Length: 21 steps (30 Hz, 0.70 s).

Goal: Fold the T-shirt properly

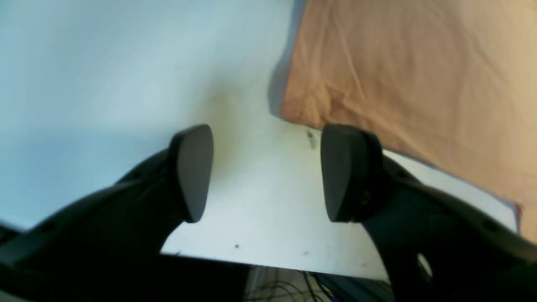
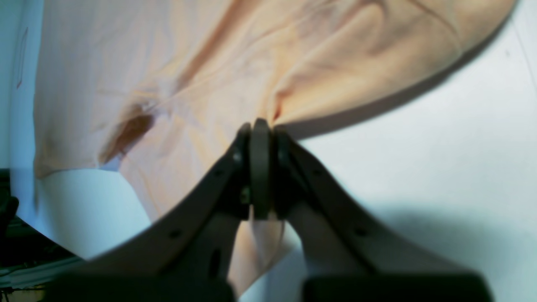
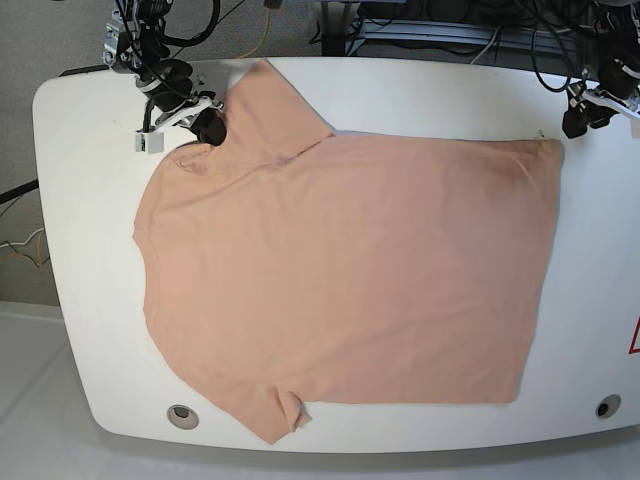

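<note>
The salmon-pink T-shirt (image 3: 350,270) lies spread flat across the white table (image 3: 80,200), sleeves toward the left and hem toward the right. My right gripper (image 3: 207,127) is at the far left shoulder, shut on a pinched fold of the T-shirt (image 2: 209,63); in the right wrist view the right gripper (image 2: 261,126) has cloth bunched at its tips. My left gripper (image 3: 577,122) hangs just beyond the shirt's far right hem corner. Seen from the left wrist, the left gripper (image 1: 268,172) is open over bare table, with the T-shirt (image 1: 398,84) corner just past its right finger (image 1: 348,172).
Cables and arm mounts crowd the table's far edge (image 3: 400,35). Two round holes (image 3: 182,416) (image 3: 607,406) sit near the front edge, and a red marking (image 3: 633,335) is at the right rim. Wires (image 1: 293,289) hang below the table edge by the left gripper.
</note>
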{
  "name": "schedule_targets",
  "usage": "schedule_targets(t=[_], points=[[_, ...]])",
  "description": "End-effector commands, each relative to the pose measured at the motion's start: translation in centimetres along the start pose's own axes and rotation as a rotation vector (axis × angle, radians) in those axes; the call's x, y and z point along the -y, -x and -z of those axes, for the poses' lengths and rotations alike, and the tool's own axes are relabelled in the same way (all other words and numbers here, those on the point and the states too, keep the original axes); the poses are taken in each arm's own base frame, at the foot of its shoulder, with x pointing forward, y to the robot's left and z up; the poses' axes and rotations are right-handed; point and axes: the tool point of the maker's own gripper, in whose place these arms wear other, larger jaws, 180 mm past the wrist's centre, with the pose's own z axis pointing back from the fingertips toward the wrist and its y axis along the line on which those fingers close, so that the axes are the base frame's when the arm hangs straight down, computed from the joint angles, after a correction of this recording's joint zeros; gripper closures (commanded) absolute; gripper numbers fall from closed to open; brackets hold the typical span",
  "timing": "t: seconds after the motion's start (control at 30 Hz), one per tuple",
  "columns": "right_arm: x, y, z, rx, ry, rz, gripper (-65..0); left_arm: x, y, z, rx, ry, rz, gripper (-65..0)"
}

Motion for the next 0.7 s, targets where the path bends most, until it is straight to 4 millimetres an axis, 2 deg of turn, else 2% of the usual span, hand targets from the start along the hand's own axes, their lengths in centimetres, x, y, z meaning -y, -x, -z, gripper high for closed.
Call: schedule_targets(t=[0.0, 0.5, 0.67], points=[[0.3, -0.4, -0.4, 0.000, 0.008, -0.017, 0.0, 0.2, -0.8, 0.2, 0.016, 0.029, 0.015, -38.6], [0.2, 0.0, -0.2, -0.019, 0.007, -0.020, 0.0, 1.4, 0.1, 2.1, 0.005, 0.171, 0.022, -37.1], [0.3, 0.1, -0.2, -0.020, 0.012, -0.014, 0.0, 1.7, 1.3, 2.6, -0.037, 0.185, 0.010, -35.7]])
